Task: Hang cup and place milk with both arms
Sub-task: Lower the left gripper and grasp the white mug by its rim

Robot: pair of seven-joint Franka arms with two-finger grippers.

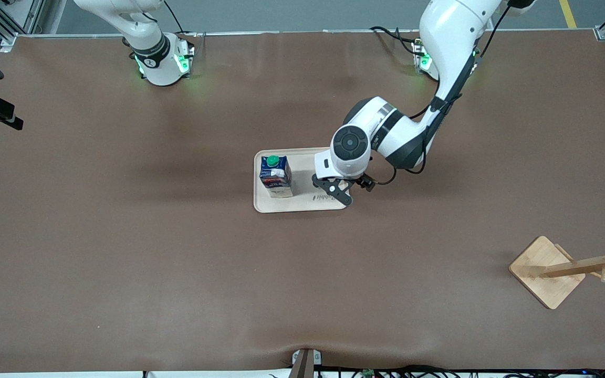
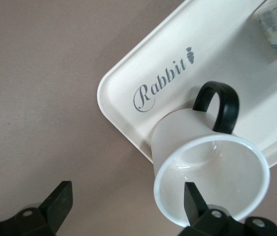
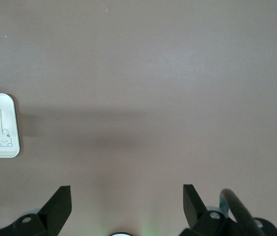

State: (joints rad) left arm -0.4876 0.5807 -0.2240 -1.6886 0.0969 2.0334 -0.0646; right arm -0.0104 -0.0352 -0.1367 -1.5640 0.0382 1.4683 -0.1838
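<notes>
My two arms (image 1: 386,131) are glossy white with black-banded joints, black cables trailing along them, green lights glowing at both bases (image 1: 179,63), and matte black jaws with small screws.

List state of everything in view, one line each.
cup: upright on the tray, not gripped
milk: upright on the tray, cap on
tray: flat on the table
wooden rack: standing, pegs bare
left claw: open, low over the cup, fingers above the rim
right claw: open, holds nothing, arm waiting over bare table
</notes>
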